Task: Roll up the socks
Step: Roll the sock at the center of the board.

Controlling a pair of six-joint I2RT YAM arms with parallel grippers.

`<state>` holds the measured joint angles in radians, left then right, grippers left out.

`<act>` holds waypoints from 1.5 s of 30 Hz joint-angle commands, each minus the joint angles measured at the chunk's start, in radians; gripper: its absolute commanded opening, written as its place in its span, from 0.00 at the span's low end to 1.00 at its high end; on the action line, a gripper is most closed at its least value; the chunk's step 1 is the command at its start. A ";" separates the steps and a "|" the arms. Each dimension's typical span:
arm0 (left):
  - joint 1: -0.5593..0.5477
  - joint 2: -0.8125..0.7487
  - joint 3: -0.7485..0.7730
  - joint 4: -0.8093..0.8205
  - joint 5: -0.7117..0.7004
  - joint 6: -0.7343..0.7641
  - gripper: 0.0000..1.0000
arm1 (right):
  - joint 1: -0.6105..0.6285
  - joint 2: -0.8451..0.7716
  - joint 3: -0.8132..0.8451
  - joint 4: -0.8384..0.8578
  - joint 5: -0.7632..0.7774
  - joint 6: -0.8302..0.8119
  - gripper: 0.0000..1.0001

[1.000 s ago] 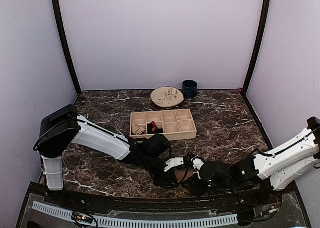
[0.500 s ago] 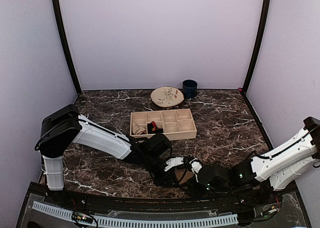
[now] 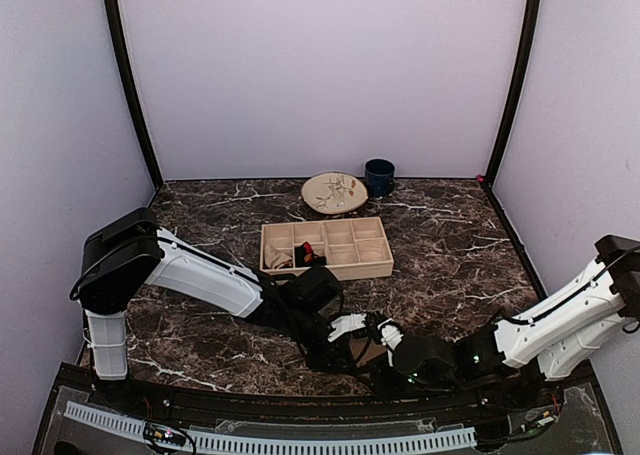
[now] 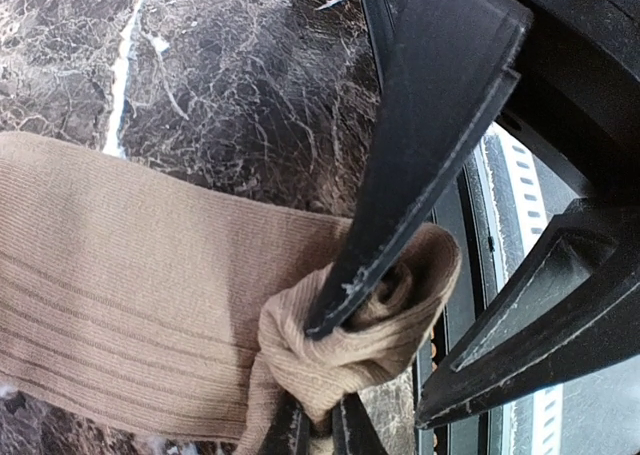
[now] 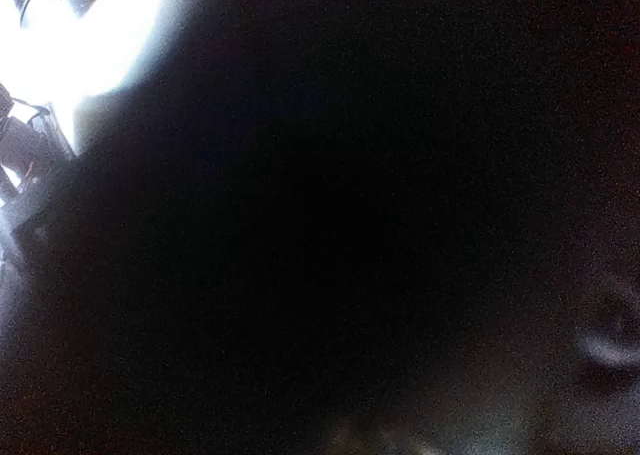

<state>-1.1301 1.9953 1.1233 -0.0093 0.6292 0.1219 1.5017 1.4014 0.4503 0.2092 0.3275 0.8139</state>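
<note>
The left gripper (image 4: 318, 380) is pinching narrowly on the bunched, rolled-up end of the plain tan ribbed sock (image 4: 150, 305). It is holding the same spot as a second ago, low over the dark marbled worktop (image 3: 450, 245) near its 6 o'clock edge. The rest of that sock is lying flat and unrolled, stretching away from the roll towards 9 o'clock in the left wrist view.

What is changing is the right arm. Over the last second it is sliding along the near edge towards 9 o'clock, and its forearm is dropping lower. That is bringing the right gripper (image 3: 388, 333) up just beside the left one, over the same sock. The right wrist view is going almost wholly black, apart from a bright patch at 10 o'clock. This suggests the camera is pressing very near something. I cannot tell from the pictures how wide the right gripper's jaws are standing, or whether they are touching the fabric.

At 12 o'clock from the grippers, the light wooden compartment tray (image 3: 372, 265) is already holding the beige striped sock (image 3: 278, 259) and the black sock with red-orange diamonds (image 3: 308, 254) in neighbouring compartments. So the tan one looks like the last to roll. That roll is only beginning, and the right arm's approach is probably meant to help turn or steady it
</note>
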 commanded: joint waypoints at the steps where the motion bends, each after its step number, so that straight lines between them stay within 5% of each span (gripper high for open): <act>1: -0.002 0.005 -0.026 -0.045 -0.026 0.021 0.08 | 0.038 0.040 -0.024 -0.144 -0.074 0.056 0.34; 9: 0.000 -0.016 -0.053 -0.038 -0.028 0.019 0.08 | 0.052 -0.018 0.010 -0.317 -0.017 0.117 0.35; 20: 0.000 -0.019 -0.052 -0.036 -0.020 0.027 0.09 | 0.051 0.110 0.068 -0.249 -0.027 0.063 0.34; 26: 0.000 -0.021 -0.051 -0.038 -0.019 0.022 0.09 | 0.047 0.181 0.102 -0.227 -0.049 0.080 0.21; 33: 0.003 -0.055 -0.091 0.000 -0.061 -0.050 0.19 | 0.036 0.149 0.069 -0.182 -0.129 0.135 0.01; 39: 0.038 -0.125 -0.156 0.092 -0.108 -0.128 0.43 | 0.010 0.093 0.018 -0.163 -0.192 0.191 0.00; 45: 0.043 -0.130 -0.156 0.113 -0.129 -0.145 0.48 | -0.012 0.083 -0.040 -0.112 -0.262 0.252 0.00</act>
<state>-1.0931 1.8957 0.9840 0.0757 0.5579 -0.0227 1.5024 1.4673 0.4686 0.1699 0.2146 0.9958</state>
